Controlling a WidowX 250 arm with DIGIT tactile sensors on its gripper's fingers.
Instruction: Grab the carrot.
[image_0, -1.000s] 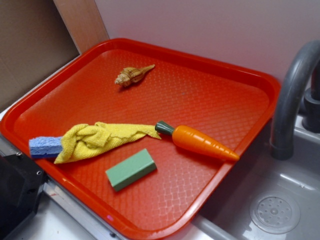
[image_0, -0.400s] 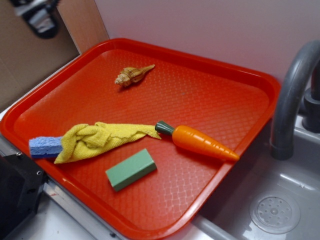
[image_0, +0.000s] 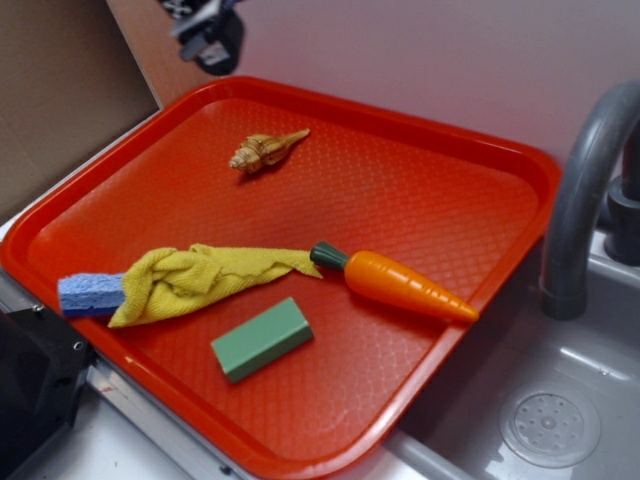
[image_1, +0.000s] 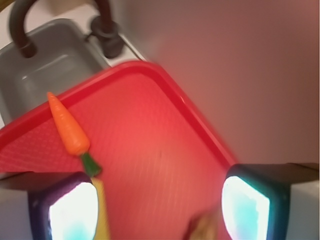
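Note:
The orange carrot (image_0: 405, 284) with a dark green stem cap lies on the red tray (image_0: 470, 190) near its right rim, tip pointing right. In the wrist view the carrot (image_1: 68, 127) sits at the left, stem toward me. My gripper (image_0: 208, 32) shows blurred at the top of the exterior view, high above the tray's far left corner, well away from the carrot. In the wrist view my gripper (image_1: 160, 210) is open and empty, its fingers (image_1: 75, 212) wide apart over the tray.
A tan seashell (image_0: 265, 150) lies near the tray's far side. A yellow cloth (image_0: 200, 278) over a blue sponge (image_0: 88, 294) and a green block (image_0: 262, 338) lie toward the front left. A grey sink (image_0: 545, 420) with a faucet (image_0: 585, 190) is at the right.
My gripper came into view at the top left and moved right along the top edge toward the tray's far corner. The carrot and other objects have not moved.

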